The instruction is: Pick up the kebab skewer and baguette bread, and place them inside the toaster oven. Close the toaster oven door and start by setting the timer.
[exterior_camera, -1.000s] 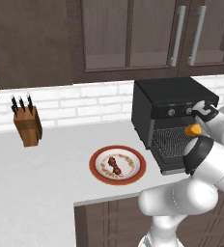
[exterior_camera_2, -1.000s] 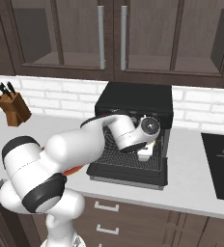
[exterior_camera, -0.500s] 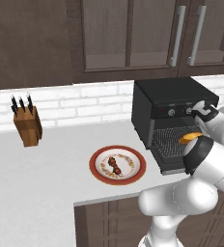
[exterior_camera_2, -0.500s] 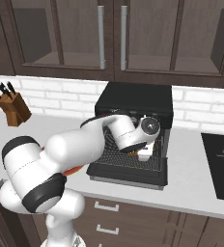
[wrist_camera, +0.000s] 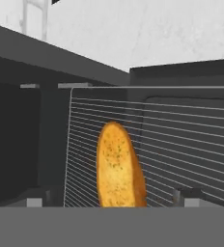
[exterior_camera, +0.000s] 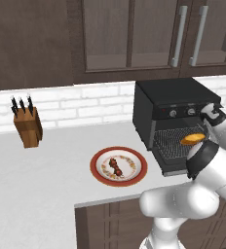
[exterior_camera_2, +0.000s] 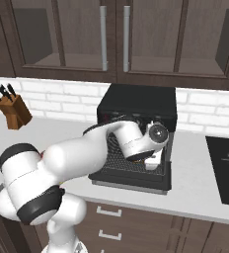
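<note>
Now gripper [wrist_camera: 112, 200] spread wide, baguette bread [wrist_camera: 118, 166] lying free on toaster oven [exterior_camera: 176, 104] rack.

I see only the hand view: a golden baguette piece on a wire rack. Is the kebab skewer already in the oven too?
Observer: No. The kebab skewer lies on the red-rimmed plate on the counter, left of the toaster oven.
Operator: Is the oven door open or shut?
Observer: Open. The toaster oven door is dropped down flat in front of the oven.
Operator: Does the claw hold the bread?
Observer: No. The baguette bread rests on the wire rack; the claw is above it, jaws apart.
</note>
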You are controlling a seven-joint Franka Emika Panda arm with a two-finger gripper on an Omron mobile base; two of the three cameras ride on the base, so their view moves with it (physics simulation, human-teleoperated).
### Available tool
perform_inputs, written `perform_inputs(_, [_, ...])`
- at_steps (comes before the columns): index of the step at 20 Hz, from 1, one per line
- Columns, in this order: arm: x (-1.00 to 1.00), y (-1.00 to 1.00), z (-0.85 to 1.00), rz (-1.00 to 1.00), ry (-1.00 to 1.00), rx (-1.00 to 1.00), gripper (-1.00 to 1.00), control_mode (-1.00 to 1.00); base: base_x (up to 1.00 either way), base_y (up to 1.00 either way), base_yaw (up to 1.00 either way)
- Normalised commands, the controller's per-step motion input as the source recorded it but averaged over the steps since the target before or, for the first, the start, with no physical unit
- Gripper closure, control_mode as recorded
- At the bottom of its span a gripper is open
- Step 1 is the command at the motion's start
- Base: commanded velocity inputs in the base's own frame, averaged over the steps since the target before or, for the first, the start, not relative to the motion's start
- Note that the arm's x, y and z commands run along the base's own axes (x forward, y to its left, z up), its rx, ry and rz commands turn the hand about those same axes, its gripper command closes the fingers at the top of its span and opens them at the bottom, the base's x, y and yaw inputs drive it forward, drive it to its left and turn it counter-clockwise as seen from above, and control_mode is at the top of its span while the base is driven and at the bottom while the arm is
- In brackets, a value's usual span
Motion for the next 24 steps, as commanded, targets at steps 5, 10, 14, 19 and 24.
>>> perform_inputs(5, [-0.87, -0.05, 0.31, 0.01, 0.06, -0.07, -1.0, -1.0, 0.0, 0.0, 0.0])
perform_inputs(10, [-0.59, 0.58, 0.46, 0.15, 0.13, -0.14, -1.0, -1.0, 0.0, 0.0, 0.0])
perform_inputs(14, [-0.26, 0.88, 0.54, 0.27, 0.21, -0.16, -1.0, -1.0, 0.0, 0.0, 0.0])
perform_inputs(19, [-0.14, 1.0, 0.17, 0.43, 0.17, -0.17, -1.0, -1.0, 0.0, 0.0, 0.0])
perform_inputs(24, [-0.11, 0.99, 0.01, 0.46, 0.13, -0.13, -1.0, -1.0, 0.0, 0.0, 0.0])
